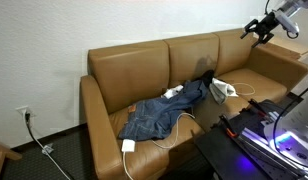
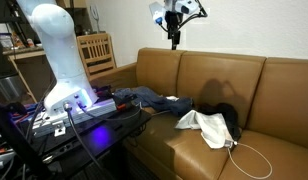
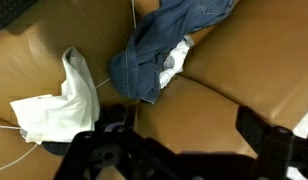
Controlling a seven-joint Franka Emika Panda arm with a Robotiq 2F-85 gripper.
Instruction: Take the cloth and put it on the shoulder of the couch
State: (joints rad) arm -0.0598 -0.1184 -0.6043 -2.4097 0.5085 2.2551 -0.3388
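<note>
Farthest left in an exterior view, the tan leather couch (image 1: 134, 65) carries the crumpled blue denim garment (image 1: 159, 112) on its seat cushions. A thin white cable (image 1: 179, 128) trails off the garment's front edge. Just to the right, the small rumpled white cloth (image 1: 223, 90) lies on the seat beside a black bundle (image 1: 206, 78). At far right my gripper (image 1: 256, 31) hangs high above the backrest, well apart from both fabrics. In my wrist view its dark fingers (image 3: 264, 140) stand wide apart, holding nothing.
</note>
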